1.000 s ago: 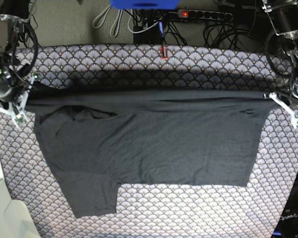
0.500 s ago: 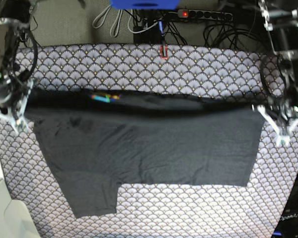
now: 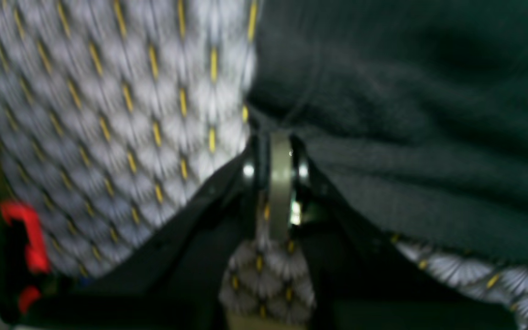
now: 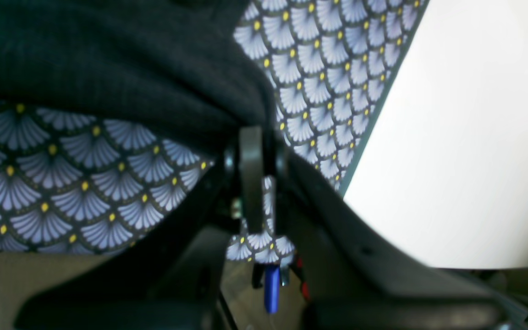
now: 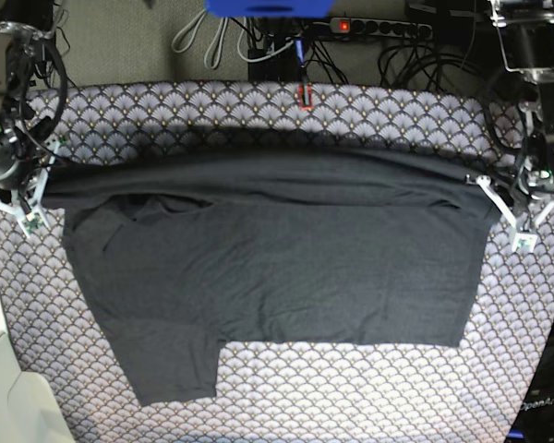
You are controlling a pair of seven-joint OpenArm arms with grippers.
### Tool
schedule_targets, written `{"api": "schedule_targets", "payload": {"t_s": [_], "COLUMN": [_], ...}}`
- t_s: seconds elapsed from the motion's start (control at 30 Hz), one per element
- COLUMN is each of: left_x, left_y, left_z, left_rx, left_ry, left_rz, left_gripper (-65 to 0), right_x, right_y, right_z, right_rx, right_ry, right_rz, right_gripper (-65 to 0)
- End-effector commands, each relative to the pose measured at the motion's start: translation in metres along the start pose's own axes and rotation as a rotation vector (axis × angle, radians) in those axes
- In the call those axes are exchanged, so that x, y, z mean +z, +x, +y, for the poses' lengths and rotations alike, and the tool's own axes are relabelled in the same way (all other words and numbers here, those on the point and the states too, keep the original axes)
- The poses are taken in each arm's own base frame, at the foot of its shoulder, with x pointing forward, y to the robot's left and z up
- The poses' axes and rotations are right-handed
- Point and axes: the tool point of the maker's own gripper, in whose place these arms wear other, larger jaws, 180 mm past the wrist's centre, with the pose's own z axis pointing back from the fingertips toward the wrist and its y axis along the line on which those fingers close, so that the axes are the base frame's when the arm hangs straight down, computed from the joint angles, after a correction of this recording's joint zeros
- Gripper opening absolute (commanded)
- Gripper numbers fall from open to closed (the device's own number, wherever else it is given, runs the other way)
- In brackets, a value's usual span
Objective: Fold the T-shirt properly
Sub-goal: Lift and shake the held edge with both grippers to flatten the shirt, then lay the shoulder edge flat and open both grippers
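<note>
A scallop-print cloth (image 5: 286, 111) covers the whole table, with a mess of cables and a power strip (image 5: 379, 28) on the floor past the far edge. The shirt (image 5: 286, 268) is spread across the middle of it, dark and plain, one sleeve hanging out toward the near left.

The far edge is lifted into a long band stretched side to side between the two arms. The right gripper (image 5: 26, 198) is clamped shut on the left corner of that band, and the left gripper (image 5: 508, 208) is pinched shut on the right corner; both wrist views show dark knit caught between closed jaws.

So it looks like the first lengthwise fold is only partway: the edge is picked up but not laid down yet. The near sleeve isn't tucked in, and the crosswise folds are all left to be done.
</note>
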Motion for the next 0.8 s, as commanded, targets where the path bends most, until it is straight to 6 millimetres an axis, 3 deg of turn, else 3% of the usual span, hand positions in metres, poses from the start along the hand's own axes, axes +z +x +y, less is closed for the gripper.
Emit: {"api": "schedule_targets", "payload": {"t_s": [0.0,0.43,0.77], "left_x": [0.007,0.040,0.048], "left_y": [0.000,-0.011,-0.023], "left_z": [0.009,-0.008,0.020], "left_rx": [-0.017,-0.114,-0.088], "left_ry": [0.030,0.029,0.077], "left_rz": [-0.008,-0.066,-0.058], "left_gripper": [-64.2,-64.2,-64.2], "right_x": [0.005,0.004,0.003], "right_y": [0.002,-0.017,-0.039], "right_z": [-0.013,0.005,0.028], "right_rx": [0.005,0.029,0.054], "right_ry": [-0.041,0.000,0.059], "right_rz": [-0.007,0.009,0.011], "right_gripper": [-64.8,-64.8,-64.8]}}
